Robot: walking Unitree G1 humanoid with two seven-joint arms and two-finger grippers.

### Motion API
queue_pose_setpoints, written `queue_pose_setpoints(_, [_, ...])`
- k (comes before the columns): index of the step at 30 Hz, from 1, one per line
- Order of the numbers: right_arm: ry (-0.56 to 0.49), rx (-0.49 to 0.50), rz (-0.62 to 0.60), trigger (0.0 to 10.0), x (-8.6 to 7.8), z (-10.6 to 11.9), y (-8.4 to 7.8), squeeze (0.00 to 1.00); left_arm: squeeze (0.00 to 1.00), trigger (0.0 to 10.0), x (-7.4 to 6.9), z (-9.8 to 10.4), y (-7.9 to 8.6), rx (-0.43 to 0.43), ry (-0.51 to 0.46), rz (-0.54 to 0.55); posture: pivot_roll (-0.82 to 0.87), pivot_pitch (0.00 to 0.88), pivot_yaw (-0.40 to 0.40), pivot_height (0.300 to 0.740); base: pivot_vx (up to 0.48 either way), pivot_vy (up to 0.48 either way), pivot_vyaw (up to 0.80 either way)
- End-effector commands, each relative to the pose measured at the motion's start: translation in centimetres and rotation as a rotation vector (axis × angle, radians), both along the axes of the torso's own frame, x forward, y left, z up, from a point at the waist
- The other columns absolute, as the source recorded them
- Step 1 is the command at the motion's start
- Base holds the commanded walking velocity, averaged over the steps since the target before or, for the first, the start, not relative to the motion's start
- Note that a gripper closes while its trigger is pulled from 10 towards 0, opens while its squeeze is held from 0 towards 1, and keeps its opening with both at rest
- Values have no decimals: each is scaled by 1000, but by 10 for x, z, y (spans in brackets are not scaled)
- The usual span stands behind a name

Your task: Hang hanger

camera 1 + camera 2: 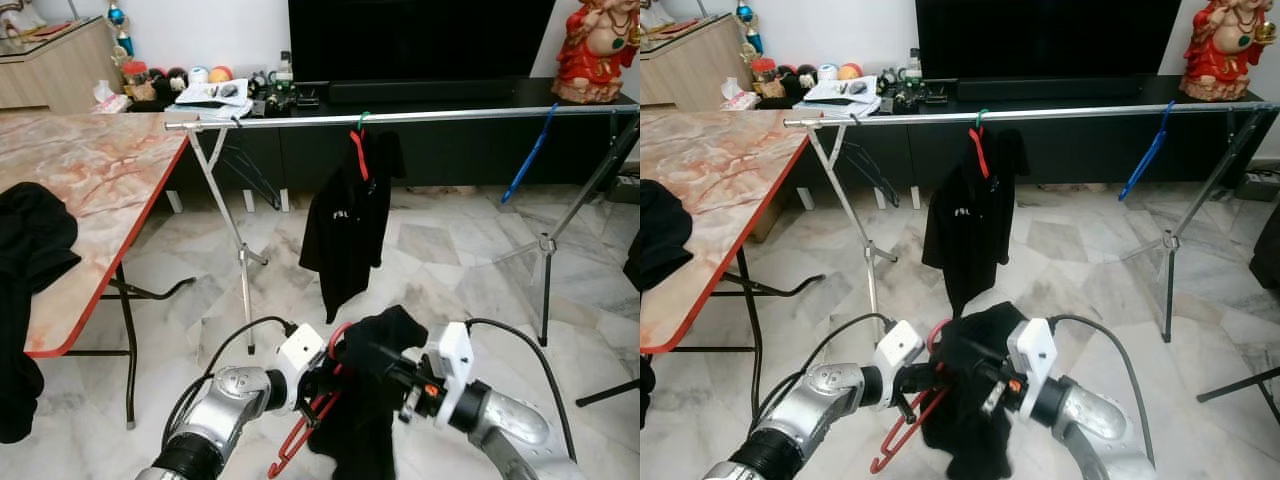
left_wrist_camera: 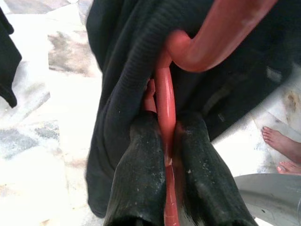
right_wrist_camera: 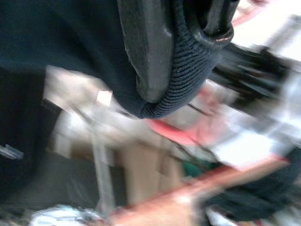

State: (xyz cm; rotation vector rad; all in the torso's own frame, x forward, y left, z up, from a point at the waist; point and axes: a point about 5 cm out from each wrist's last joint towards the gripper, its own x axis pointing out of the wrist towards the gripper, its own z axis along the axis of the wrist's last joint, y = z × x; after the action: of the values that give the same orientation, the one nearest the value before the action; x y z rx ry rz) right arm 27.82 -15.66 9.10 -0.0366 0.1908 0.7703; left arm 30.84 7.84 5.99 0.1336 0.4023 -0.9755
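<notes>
Low in front of me, my left gripper is shut on the rod of a red hanger. In the left wrist view, both black fingers clamp that red hanger against a black garment. My right gripper is shut on the same black garment, with the ribbed hem wrapped round one finger. The garment drapes over the hanger's upper part and hangs down between the arms. A silver clothes rail runs across, farther ahead and higher.
On the rail hang a black shirt on a green hanger and a bare blue hanger. A marble-top table with black clothes stands left. A dark TV cabinet lies behind. A person's foot rests on the floor.
</notes>
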Motion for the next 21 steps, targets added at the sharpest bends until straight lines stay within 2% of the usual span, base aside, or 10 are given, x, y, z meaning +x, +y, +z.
queue_pose_setpoints(1, [-28, -44, -115, 10000, 9, 3, -15, 0, 0, 10000, 2, 1, 3, -16, 0, 17, -37, 65, 66, 740, 0, 0, 0])
queue_pose_setpoints(5, [-27, -40, -141, 10000, 11, 5, -18, 0, 0, 10000, 2, 1, 4, -16, 1, 17, -38, 65, 66, 740, 0, 0, 0])
queue_pose_setpoints(8, [-53, -12, -95, 10000, 10, 9, -12, 0, 0, 10000, 2, 1, 3, -18, 3, 15, -38, 65, 66, 740, 0, 0, 0])
queue_pose_setpoints(10, [-78, 29, -51, 10000, 7, 12, -6, 0, 0, 10000, 1, 1, 3, -20, 4, 12, -37, 65, 65, 740, 0, 0, 0])
queue_pose_setpoints(11, [-87, 116, 30, 10000, 1, 21, 2, 0, 0, 10000, 1, 1, 3, -20, 6, 11, -36, 66, 66, 740, 0, 0, 0])
queue_pose_setpoints(14, [-91, 162, 109, 10000, -7, 27, 8, 0, 0, 10000, 1, 1, 3, -20, 7, 9, -36, 66, 66, 740, 0, 0, 0])
queue_pose_setpoints(17, [-73, 138, 153, 10000, -12, 24, 10, 0, 0, 10000, 0, 0, 3, -21, 10, 4, -36, 66, 66, 740, 0, 0, 0])
queue_pose_setpoints(21, [-54, 75, 93, 10000, -8, 14, 3, 0, 0, 10000, -3, 3, 1, -37, 10, -45, -36, 66, 66, 740, 0, 0, 0])
